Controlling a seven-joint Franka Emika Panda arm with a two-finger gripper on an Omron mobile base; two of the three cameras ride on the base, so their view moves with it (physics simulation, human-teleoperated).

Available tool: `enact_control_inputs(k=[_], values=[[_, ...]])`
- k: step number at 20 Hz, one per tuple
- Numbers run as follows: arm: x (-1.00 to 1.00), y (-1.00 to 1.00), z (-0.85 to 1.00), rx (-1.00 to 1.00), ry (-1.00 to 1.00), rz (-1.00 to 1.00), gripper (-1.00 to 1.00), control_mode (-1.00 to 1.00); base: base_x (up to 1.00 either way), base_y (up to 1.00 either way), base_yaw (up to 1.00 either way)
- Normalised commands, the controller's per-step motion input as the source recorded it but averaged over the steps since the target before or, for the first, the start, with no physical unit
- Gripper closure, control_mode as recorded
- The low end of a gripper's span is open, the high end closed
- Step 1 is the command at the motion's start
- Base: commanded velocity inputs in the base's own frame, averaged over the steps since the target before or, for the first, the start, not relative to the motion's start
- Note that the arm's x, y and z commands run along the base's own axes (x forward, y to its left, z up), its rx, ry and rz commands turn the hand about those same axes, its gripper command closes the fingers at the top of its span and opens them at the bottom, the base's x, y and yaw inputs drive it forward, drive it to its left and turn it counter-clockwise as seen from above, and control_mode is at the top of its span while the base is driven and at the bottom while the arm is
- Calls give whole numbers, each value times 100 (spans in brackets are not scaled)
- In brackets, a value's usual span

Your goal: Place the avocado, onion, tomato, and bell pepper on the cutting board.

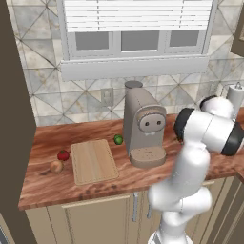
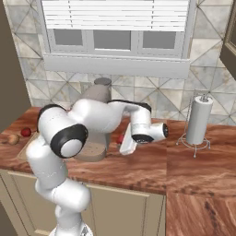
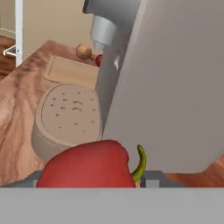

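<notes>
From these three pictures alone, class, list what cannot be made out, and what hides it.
1. Hand, hand view: the bell pepper covers the fingertips; whether it is gripped is unclear.
2. Bell pepper, right base view: a red sliver behind the wrist.
3. Cutting board, right base view: mostly hidden by the arm.
4. Onion, hand view: too small for detail.

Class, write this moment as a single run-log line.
gripper: around bell pepper, beside coffee machine | cutting board: bare | onion, tomato: left of board | avocado: counter
</notes>
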Motion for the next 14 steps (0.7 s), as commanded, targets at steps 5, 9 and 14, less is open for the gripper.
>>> enact_control_inputs(k=[5,9,14], values=[[-88,28,100,0,-41,0,100,-100,0,0,0],[-100,29,100,0,-40,-1,100,-100,0,0,0],[-98,26,100,0,-31,-5,100,-100,0,0,0]])
